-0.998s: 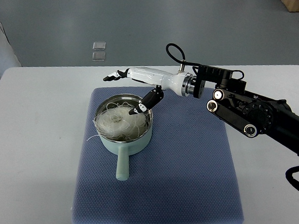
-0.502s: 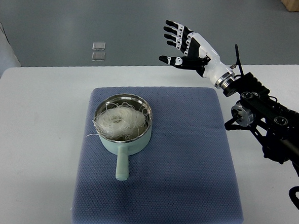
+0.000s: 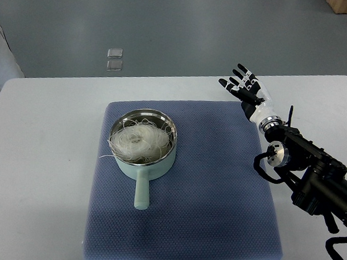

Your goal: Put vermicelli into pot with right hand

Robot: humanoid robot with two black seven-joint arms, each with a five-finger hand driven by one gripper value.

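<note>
White tabletop (image 3: 43, 134) carries a blue mat (image 3: 216, 197) with the mint pot (image 3: 144, 152) on it; the vermicelli (image 3: 139, 139) already sits inside, a few strands trailing over its left rim. Well off to the right, the right hand (image 3: 246, 90) is empty, fingers spread. Those loose strands could probably snag and spill if the pot were nudged. No legible writing appears anywhere.

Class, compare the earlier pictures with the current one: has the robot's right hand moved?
Yes. The right hand has pulled back from over the pot toward the picture's right, beyond the blue mat's far right corner.
</note>
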